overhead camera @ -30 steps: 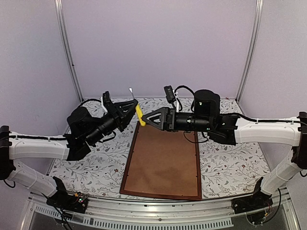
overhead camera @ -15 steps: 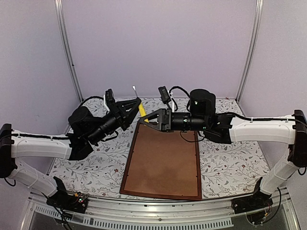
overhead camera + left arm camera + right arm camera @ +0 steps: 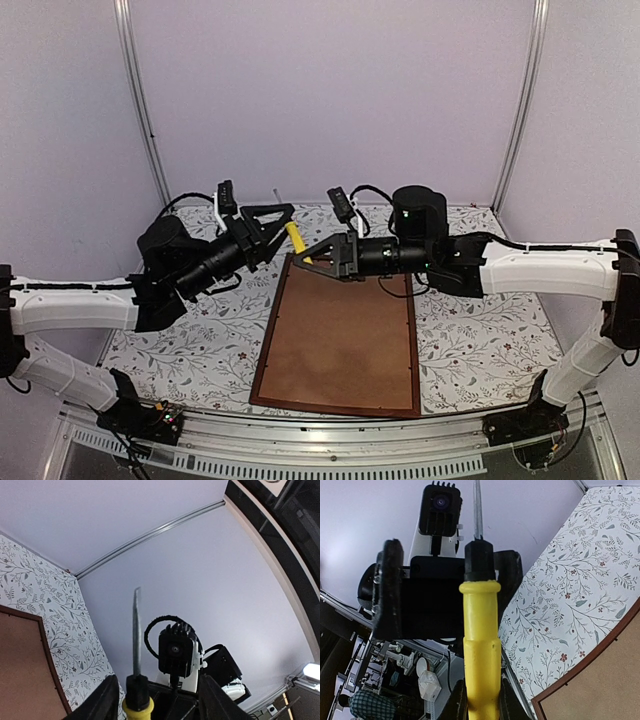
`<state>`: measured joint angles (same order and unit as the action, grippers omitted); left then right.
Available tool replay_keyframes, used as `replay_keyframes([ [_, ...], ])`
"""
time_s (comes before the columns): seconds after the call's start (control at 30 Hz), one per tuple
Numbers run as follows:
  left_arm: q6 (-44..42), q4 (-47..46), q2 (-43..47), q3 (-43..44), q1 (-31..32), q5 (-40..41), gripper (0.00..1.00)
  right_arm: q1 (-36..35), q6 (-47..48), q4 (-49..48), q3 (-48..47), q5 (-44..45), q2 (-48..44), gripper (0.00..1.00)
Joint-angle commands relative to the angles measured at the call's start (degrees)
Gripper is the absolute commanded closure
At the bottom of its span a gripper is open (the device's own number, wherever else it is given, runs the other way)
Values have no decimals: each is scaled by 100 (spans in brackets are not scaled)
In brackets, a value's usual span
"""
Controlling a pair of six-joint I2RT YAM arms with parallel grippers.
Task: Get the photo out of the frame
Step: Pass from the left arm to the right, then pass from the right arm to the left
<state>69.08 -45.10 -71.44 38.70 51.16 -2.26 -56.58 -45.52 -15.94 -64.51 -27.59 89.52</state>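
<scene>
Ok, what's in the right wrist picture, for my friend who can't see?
A yellow-handled screwdriver stands upright in the middle, gripped at the bottom by the right tool. Behind it is the open left tool; to the right lie a flowery tablecloth and a corner of the dark wooden frame.

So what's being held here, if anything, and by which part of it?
The right gripper is shut on the screwdriver, holding it by the yellow handle. The left gripper stands open on either side of the tool and grips nothing.
</scene>
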Motion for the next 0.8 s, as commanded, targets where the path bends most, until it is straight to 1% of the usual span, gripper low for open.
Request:
replay_keyframes([
  [0.0,-1064,1496,524,402,-87,-288,36,97,541,901,-332,-158,-368,100],
  [0.1,-1711,2624,767,701,-329,-666,25,149,961,1551,-450,-228,-512,100],
  [0.17,-1966,3088,848,802,-635,-1198,21,188,1188,1982,-512,-292,-582,100],
  [0.2,-2021,3166,872,793,-767,-1466,18,189,1272,2115,-526,-305,-629,100],
  [0.33,-2219,3363,853,831,-1117,-2438,15,195,1646,2414,-547,-443,-769,100],
  [0.47,-2459,3485,602,1094,-1160,-3114,13,191,1990,2880,-697,-412,-813,100],
  [0.63,-2435,3302,361,1149,-1153,-3618,13,198,2437,3521,-1008,-174,-781,100],
  [0.77,-2297,3060,197,1125,-1135,-3862,16,192,2678,3799,-1151,-77,-719,100],
])
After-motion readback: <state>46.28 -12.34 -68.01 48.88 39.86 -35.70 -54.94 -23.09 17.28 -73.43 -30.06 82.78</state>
